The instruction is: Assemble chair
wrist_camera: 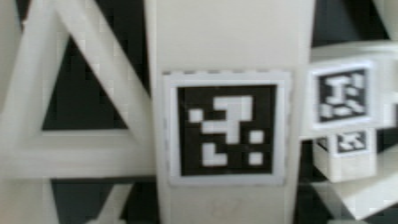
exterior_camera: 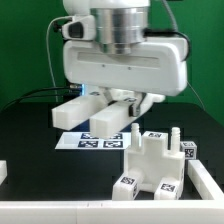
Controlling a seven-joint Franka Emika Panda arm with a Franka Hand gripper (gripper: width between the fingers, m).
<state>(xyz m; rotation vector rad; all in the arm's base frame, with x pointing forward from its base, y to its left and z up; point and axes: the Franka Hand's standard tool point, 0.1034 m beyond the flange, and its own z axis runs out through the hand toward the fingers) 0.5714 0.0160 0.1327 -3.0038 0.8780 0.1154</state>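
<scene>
Nearest in the exterior view, toward its right, a group of chair pieces (exterior_camera: 155, 160) stands on the black table (exterior_camera: 40, 165): blocky white plastic, upright posts on a low base, with a small cube (exterior_camera: 127, 184) behind its right side. The only printing anywhere is black-and-white square tags; no words can be read. Behind lies the marker board (exterior_camera: 92, 142), flat and bearing several tags. Above it the gripper (exterior_camera: 110, 102) is clamped on a barred chair piece (exterior_camera: 76, 110), whose two blunt white ends hang clear of the table; a grey finger shows at the piece's right side. The big white arm (exterior_camera: 120, 45) fills the back. Only the wrist view shows that piece's middle bar (wrist_camera: 222, 45) close up, with its tag (wrist_camera: 226, 130) and smaller blurred tags (wrist_camera: 342, 93) beyond.
</scene>
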